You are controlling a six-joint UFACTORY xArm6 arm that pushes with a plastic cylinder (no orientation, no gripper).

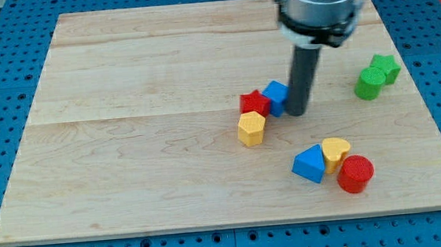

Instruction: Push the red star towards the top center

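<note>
My tip is down on the table, right of centre, pressed against the right side of a blue cube. The rod has no jaws, so the tool grasps nothing; it only bears on that cube.

The red star sits just left of the blue cube, touching it, slightly right of the table's centre. The blue cube stands between my tip and the star. A yellow hexagonal block lies just below the star, touching or nearly so. The strip of table from the star up toward the view's top centre shows bare wood.

Lower right cluster: blue triangular block, yellow heart and red cylinder, packed close together.

Far right: green cylinder with a green star touching it behind.

Count: 2 red, 2 blue, 2 yellow, 2 green; eight blocks in all. Two stars, two cylinders, one each of cube, hexagon, triangle, heart.
</note>
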